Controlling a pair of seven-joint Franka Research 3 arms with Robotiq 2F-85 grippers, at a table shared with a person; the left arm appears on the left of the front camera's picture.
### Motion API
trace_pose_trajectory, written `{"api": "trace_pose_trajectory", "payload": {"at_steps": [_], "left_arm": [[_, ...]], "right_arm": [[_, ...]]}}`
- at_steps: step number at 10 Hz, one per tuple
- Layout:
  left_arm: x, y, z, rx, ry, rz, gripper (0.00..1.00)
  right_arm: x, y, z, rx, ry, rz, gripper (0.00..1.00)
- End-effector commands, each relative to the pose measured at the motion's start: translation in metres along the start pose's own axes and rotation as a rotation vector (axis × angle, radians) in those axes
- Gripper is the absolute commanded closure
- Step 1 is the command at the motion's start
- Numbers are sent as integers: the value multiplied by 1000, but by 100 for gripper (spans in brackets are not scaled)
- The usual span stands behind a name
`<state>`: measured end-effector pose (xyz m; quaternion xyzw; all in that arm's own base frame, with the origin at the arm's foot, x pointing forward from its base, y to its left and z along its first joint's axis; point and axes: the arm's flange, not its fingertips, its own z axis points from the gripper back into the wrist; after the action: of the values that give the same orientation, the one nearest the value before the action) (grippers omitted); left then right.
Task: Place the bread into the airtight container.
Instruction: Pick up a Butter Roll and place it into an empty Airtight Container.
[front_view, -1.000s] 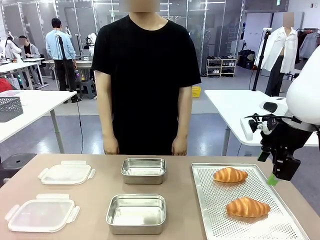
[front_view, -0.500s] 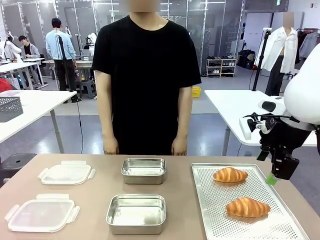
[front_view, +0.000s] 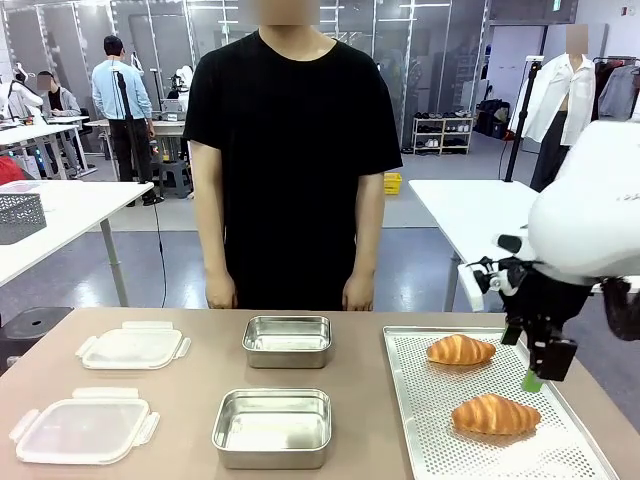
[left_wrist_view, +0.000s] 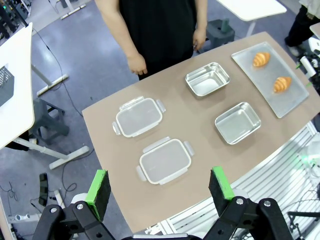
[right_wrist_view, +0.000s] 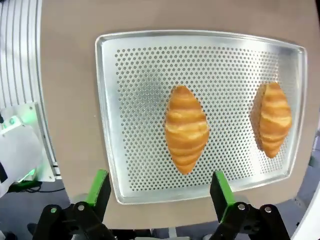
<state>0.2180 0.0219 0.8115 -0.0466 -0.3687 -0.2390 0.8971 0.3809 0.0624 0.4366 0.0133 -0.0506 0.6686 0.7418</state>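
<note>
Two golden croissants lie on a perforated metal tray (front_view: 430, 440) at the right: the far croissant (front_view: 460, 349) and the near croissant (front_view: 495, 414). My right gripper (front_view: 536, 376) hangs open above the tray's right edge, beside the near croissant (right_wrist_view: 186, 128), with the far croissant (right_wrist_view: 272, 119) off to one side. Two steel containers stand mid-table, one far (front_view: 287, 341) and one near (front_view: 272, 427). Two clear lids (front_view: 133, 347) (front_view: 84, 429) rest at the left. My left gripper (left_wrist_view: 159, 189) is open high above the table, nothing between its fingers.
A person in a black shirt (front_view: 290, 150) stands at the far edge with hands down at their sides. Bare tabletop (front_view: 200, 380) lies between lids and containers.
My right gripper has moved slightly down, staying by the tray's right edge.
</note>
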Motion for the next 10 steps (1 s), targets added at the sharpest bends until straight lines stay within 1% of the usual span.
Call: {"api": "trace_pose_trajectory", "payload": {"at_steps": [1,2,3,4,5,9,10], "left_arm": [[1,-1,0,2,0,-2,0],[1,-1,0,2,0,-2,0],[1,-1,0,2,0,-2,0],[1,-1,0,2,0,-2,0],[1,-1,0,2,0,-2,0],[1,-1,0,2,0,-2,0],[1,-1,0,2,0,-2,0]], "right_arm": [[-2,-16,-25,-17,9,27,0],[-2,-21,-40,-9,48,10,0],[-4,-24,-52,7,53,4,0],[-6,-28,-63,5,37,5,0],[-8,-31,-70,-10,45,-3,0],[-14,-49,-102,46,19,-38,0],[-15,-51,-107,45,34,-44,0]]}}
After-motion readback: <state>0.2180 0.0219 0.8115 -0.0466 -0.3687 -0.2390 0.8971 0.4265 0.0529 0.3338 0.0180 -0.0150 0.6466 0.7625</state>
